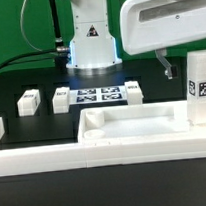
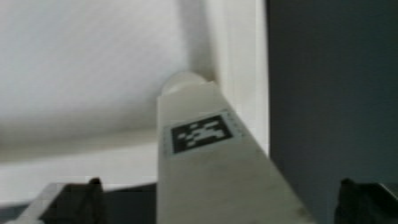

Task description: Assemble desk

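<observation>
The white desk top (image 1: 133,122), a tray with a raised rim, lies at the front of the exterior view. A square white leg (image 1: 198,88) with a black-and-white tag stands upright at the tray's right corner. My gripper (image 1: 174,65) hangs around the top of that leg. In the wrist view the tagged leg (image 2: 206,140) rises between my gripper (image 2: 222,200), whose dark fingertips (image 2: 80,196) stand wide on either side with a gap to the leg. The jaws are open and hold nothing. The tray's inner corner (image 2: 192,75) shows behind the leg.
Three loose white legs (image 1: 29,102) (image 1: 62,97) (image 1: 133,89) lie in a row on the black table. The marker board (image 1: 98,95) lies between them, before the robot base (image 1: 92,47). A long white border rail (image 1: 35,156) runs along the front.
</observation>
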Controlling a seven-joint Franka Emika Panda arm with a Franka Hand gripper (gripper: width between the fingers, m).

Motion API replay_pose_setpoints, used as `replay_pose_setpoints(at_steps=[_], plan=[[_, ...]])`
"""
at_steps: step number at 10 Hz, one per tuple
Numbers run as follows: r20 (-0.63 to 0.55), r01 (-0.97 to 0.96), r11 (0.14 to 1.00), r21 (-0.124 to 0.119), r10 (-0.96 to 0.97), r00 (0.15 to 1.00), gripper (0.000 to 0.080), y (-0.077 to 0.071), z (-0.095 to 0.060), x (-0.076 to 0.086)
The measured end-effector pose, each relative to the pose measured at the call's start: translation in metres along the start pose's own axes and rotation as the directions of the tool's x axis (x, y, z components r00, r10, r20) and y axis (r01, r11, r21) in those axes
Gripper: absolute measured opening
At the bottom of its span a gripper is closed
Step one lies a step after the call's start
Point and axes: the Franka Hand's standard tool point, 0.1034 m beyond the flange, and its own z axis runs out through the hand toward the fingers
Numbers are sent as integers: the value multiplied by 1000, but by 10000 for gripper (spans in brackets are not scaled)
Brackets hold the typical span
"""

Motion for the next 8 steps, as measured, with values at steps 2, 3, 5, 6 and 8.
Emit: replay_pose_setpoints(at_steps=[2, 3, 5, 6, 8], plan=[[1, -58, 998, 5, 58, 998, 529, -1, 0, 0], [1, -57, 998, 4, 57, 998, 391, 0, 0, 0], [1, -212, 977, 1, 212, 977, 294, 3, 0, 0], [1, -275, 962, 1, 275, 962, 294, 3, 0, 0], [-3, -490, 872, 2, 490, 872, 294, 4, 1, 0]])
